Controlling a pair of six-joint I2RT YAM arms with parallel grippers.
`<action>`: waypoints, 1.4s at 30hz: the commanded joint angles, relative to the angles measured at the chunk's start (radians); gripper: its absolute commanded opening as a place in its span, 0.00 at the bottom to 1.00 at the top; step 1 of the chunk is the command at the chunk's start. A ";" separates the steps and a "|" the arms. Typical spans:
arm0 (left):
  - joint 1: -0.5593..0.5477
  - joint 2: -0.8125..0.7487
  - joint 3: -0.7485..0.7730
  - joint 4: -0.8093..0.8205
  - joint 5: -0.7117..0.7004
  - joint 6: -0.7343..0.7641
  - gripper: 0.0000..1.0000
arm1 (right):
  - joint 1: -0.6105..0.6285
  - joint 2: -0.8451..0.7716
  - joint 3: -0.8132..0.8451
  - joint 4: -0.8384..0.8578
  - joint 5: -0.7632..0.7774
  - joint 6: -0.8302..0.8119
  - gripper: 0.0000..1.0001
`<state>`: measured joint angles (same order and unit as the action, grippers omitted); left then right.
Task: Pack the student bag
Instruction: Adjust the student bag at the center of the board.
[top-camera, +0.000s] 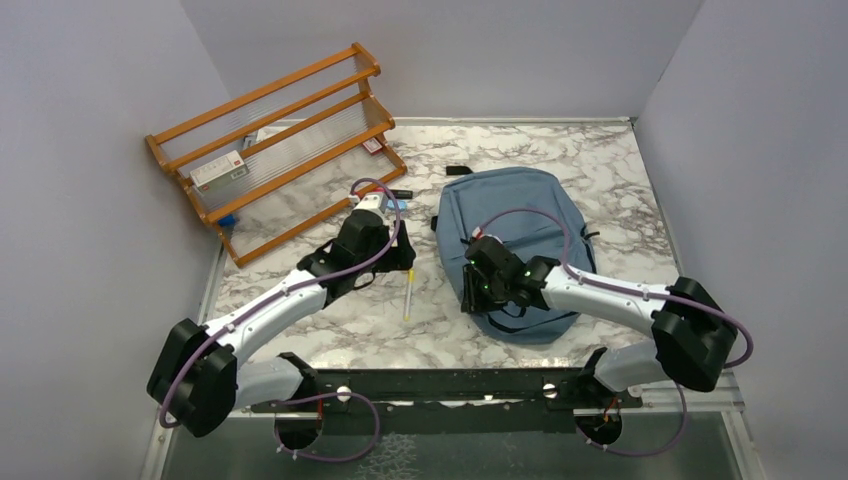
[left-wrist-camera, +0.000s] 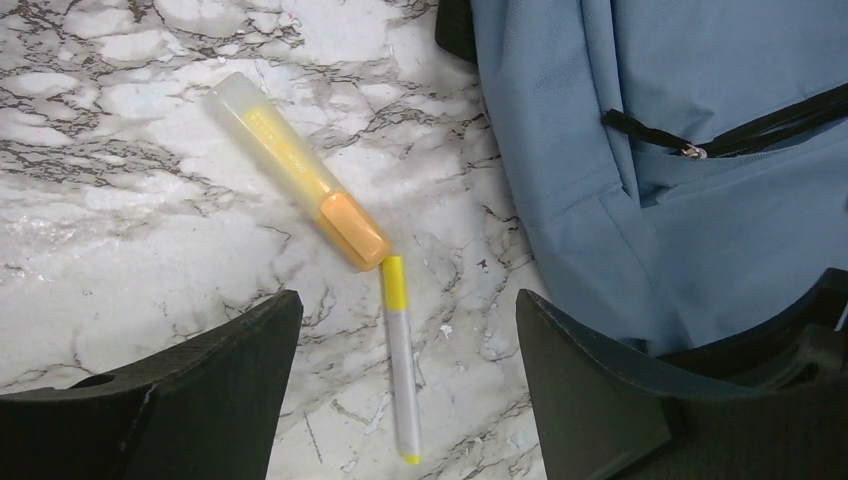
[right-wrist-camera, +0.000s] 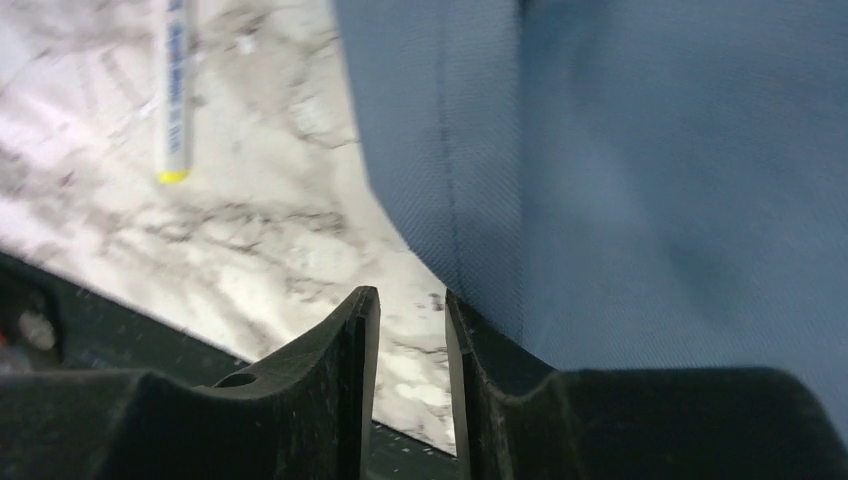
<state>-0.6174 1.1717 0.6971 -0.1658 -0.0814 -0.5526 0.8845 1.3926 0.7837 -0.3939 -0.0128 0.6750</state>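
From above, the student bag (top-camera: 515, 235), a dusty-blue backpack, lies flat on the marble table (top-camera: 610, 165), right of centre. The right arm (top-camera: 610, 293) reaches over the bag's near part. The left arm (top-camera: 290, 295) stretches toward a white pen (top-camera: 408, 297) lying just left of the bag. A wooden tiered rack (top-camera: 275, 140) stands at the far left.

In the left wrist view, the left gripper (left-wrist-camera: 407, 300) is spread wide with nothing clamped. The pen (left-wrist-camera: 400, 360) lies between its fingers, its yellow cap touching an orange highlighter (left-wrist-camera: 300, 170). The bag (left-wrist-camera: 680, 170) fills the right side, its black zipper (left-wrist-camera: 720, 135) showing.

In the right wrist view, the right gripper (right-wrist-camera: 410, 300) leaves only a narrow slit, with marble showing through it. One finger (right-wrist-camera: 480, 350) rests against the bag's (right-wrist-camera: 640, 180) edge. The pen (right-wrist-camera: 175, 90) lies to the upper left.
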 joint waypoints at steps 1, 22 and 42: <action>0.012 0.019 0.026 0.027 0.020 0.018 0.80 | -0.003 -0.061 -0.022 -0.193 0.332 0.106 0.34; 0.030 0.332 0.391 0.065 0.211 0.173 0.94 | -0.595 -0.223 0.022 -0.116 0.149 -0.153 0.34; 0.074 1.116 1.211 -0.079 0.556 0.323 0.72 | -0.595 -0.449 -0.171 -0.227 -0.322 -0.040 0.47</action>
<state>-0.5468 2.2230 1.8107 -0.2226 0.3084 -0.2356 0.2909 0.9161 0.6674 -0.6060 -0.2363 0.6022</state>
